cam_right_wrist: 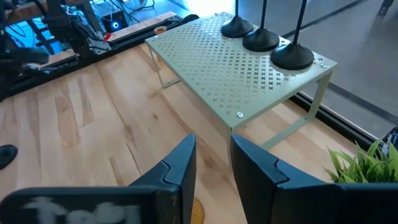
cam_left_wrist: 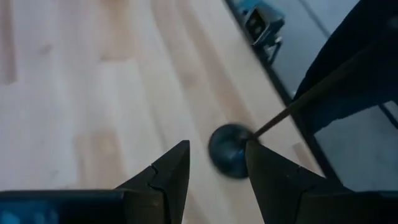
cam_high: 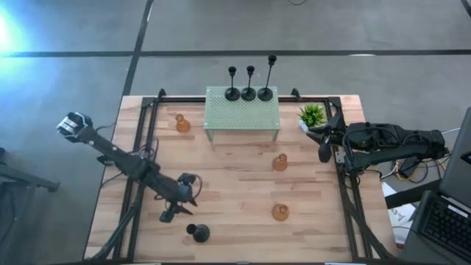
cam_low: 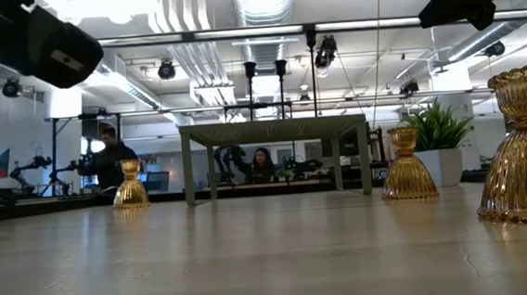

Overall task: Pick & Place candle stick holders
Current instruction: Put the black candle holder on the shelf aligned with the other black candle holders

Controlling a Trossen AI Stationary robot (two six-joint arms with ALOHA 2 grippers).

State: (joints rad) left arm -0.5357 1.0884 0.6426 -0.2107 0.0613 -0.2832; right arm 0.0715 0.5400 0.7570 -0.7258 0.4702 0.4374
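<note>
One black candle stick holder (cam_high: pixel 197 233) stands on its round base near the table's front edge; in the left wrist view its base (cam_left_wrist: pixel 227 152) and thin stem show just beyond my fingertips. My left gripper (cam_high: pixel 180 213) (cam_left_wrist: pixel 217 144) is open, slanting down toward it and apart from it. Three black holders (cam_high: pixel 249 93) stand on a pale green perforated stand (cam_high: pixel 241 116). Amber glass holders stand at the far left (cam_high: pixel 182 124), centre right (cam_high: pixel 280 163) and near right (cam_high: pixel 280 213). My right gripper (cam_high: pixel 324 153) (cam_right_wrist: pixel 212 140) waits open at the right edge, holding nothing.
A small green potted plant (cam_high: pixel 313 115) stands at the far right beside the stand. A black frame (cam_high: pixel 151 110) runs along the table's left, right and far edges. Bare wood lies between the stand and the front edge. People sit in the room beyond the table (cam_low: pixel 261 162).
</note>
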